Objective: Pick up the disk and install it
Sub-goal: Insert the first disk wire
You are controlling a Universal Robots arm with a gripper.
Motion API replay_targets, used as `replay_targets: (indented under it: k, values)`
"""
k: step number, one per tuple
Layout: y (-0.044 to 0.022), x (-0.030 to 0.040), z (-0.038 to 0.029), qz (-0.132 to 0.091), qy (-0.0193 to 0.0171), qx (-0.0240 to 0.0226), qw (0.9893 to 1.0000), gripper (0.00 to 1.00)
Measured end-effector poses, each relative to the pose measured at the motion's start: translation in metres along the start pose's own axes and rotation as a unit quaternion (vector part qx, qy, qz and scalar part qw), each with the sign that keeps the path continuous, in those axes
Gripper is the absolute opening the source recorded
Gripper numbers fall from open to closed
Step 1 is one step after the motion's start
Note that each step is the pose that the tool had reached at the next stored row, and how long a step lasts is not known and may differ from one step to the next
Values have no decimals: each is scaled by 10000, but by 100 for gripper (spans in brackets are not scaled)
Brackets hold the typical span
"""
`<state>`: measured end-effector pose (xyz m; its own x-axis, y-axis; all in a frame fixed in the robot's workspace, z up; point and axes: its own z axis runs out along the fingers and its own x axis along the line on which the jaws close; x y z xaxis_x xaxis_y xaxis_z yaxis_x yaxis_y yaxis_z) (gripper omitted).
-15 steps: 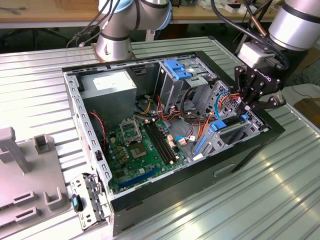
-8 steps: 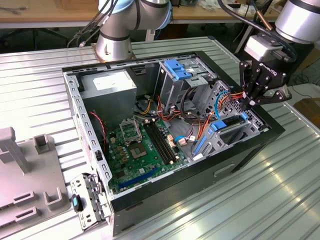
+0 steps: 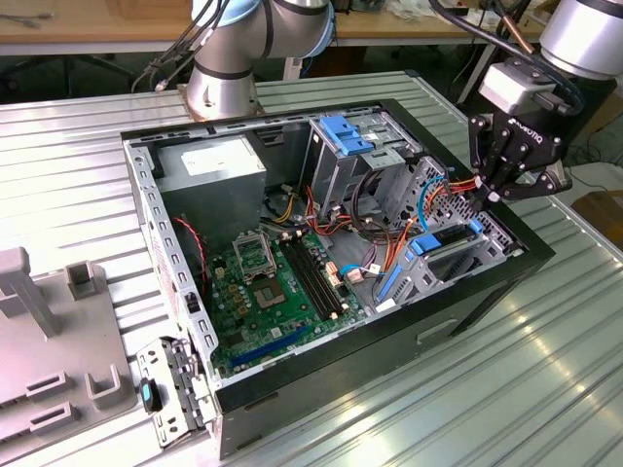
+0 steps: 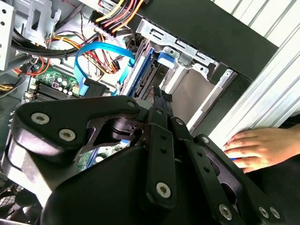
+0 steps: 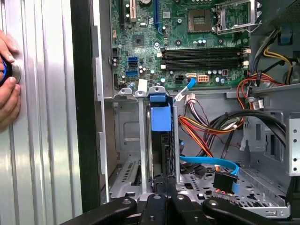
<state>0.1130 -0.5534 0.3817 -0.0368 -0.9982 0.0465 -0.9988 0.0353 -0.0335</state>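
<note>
The disk [image 3: 444,245] stands on edge in the metal bay at the case's side on the exterior view's right, with its light-blue rail bracket [image 5: 161,117] around it. Its dark narrow edge [image 5: 165,157] runs down between the bay's metal walls. In the second wrist view the bracket's blue tab [image 4: 165,57] sits at the bay's mouth. My gripper [image 3: 492,193] hangs just above and to the exterior view's right of the bay, apart from the disk. Its black fingers [image 4: 157,101] meet at their tips, shut with nothing between them.
The open computer case [image 3: 487,292] lies on a ribbed metal table [image 3: 78,165]. Inside it are the motherboard [image 3: 268,277], a grey power-supply box [image 3: 209,165], a drive cage with a blue latch [image 3: 343,131] and many cables [image 5: 211,129]. A person's hand [image 5: 7,75] rests on the table beside the case.
</note>
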Motion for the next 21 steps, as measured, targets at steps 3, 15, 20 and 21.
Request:
replay_targets:
  k: [3,15,20,21]
  values:
    - [-29,-5,0,-43,-3,-1,10000,11]
    - [-40,-43,-1,-685,-24,27,9976,11]
    - [-38,-90,-3,-762,-26,31,9971,11]
    - [-38,-90,-2,-796,-28,32,9968,11]
